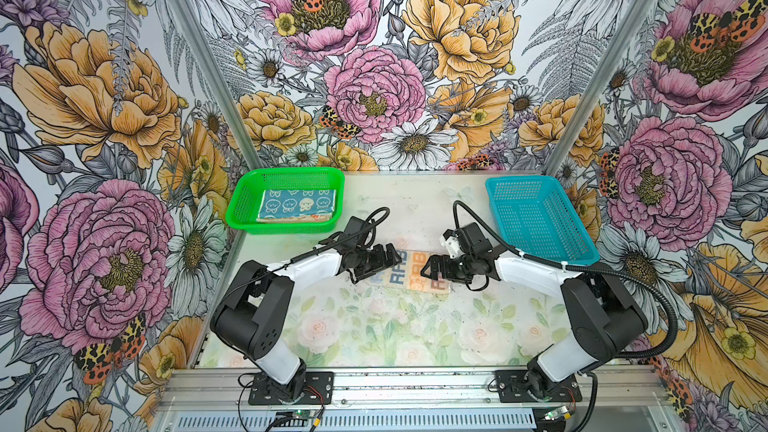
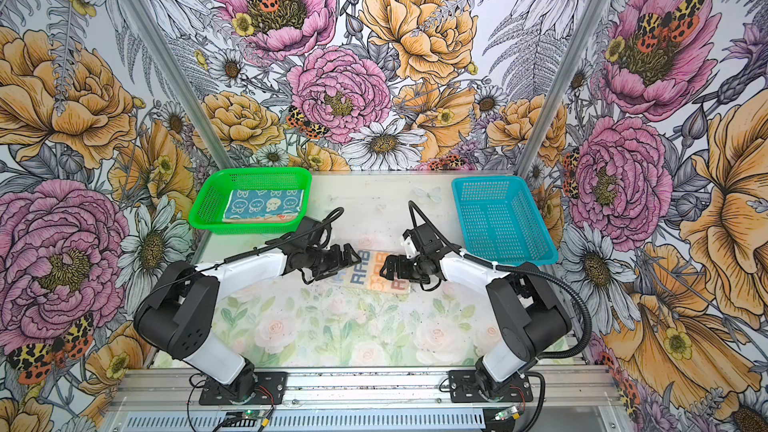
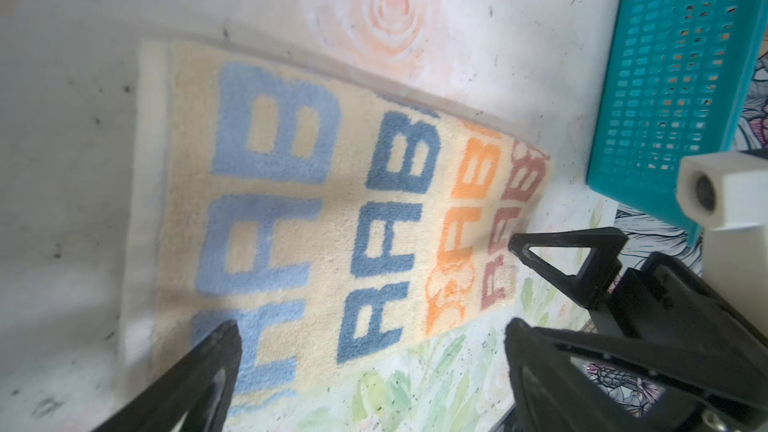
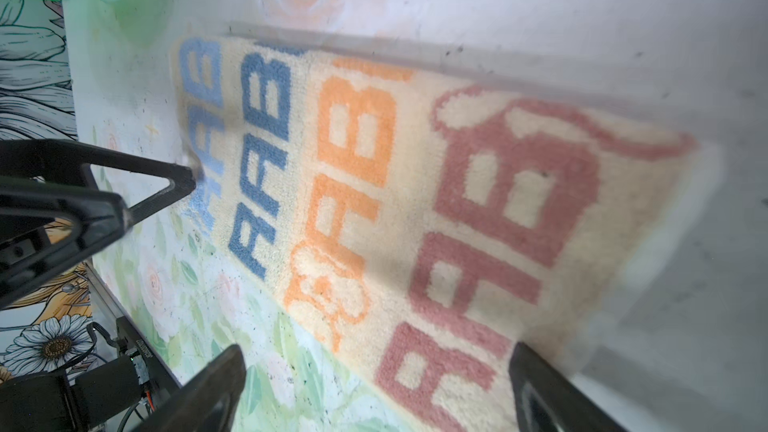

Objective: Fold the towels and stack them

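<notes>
While its jaws stand apart, the left end effector (image 1: 395, 257) has one green basket (image 1: 245, 201) behind-left, holding one teal bunny towel (image 1: 297, 203). One folded towel (image 1: 409, 272) reading "RAB" four times lies on the tabletop (image 1: 374, 326) between both. The right end effector (image 1: 428, 268), jaws apart, has one blue basket (image 1: 536, 218) behind-right.
</notes>
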`<action>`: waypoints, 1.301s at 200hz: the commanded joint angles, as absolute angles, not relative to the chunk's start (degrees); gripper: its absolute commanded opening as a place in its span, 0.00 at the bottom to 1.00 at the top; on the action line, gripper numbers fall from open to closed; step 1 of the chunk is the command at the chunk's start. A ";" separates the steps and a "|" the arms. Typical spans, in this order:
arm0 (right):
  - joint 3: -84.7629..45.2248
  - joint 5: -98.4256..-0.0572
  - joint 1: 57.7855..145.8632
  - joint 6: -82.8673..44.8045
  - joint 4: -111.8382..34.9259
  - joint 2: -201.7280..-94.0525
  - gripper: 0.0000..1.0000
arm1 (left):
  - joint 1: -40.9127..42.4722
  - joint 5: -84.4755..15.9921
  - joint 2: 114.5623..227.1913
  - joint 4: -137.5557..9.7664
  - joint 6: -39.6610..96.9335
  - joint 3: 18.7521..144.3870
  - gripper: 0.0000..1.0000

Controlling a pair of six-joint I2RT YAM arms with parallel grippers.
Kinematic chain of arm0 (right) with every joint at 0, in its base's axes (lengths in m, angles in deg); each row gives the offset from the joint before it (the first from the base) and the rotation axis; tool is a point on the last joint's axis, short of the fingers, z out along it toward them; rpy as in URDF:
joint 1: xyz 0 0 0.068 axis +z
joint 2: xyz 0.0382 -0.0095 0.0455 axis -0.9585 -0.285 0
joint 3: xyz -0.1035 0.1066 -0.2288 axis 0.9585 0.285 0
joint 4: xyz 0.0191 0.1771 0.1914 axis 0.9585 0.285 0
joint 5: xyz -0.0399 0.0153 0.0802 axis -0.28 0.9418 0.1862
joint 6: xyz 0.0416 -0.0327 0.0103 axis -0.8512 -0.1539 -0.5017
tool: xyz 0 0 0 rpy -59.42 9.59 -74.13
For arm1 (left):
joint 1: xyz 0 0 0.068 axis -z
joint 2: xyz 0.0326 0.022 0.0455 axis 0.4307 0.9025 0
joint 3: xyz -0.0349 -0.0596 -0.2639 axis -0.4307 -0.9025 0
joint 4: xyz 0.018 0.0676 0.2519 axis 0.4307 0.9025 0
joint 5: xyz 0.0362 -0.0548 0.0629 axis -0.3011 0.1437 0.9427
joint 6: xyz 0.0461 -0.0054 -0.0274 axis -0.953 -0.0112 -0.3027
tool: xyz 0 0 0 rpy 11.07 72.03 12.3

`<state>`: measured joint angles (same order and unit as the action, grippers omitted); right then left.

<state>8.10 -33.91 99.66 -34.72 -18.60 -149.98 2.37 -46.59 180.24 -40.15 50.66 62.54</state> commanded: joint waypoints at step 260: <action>0.62 -23.85 94.39 -32.57 -19.74 -151.13 0.99 | 2.60 -50.08 177.74 -46.47 52.61 61.21 0.99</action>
<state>-3.07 -26.21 92.82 -30.54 -17.68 -154.74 0.95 -50.02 180.06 -44.30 50.18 65.07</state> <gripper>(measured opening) 0.989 0.990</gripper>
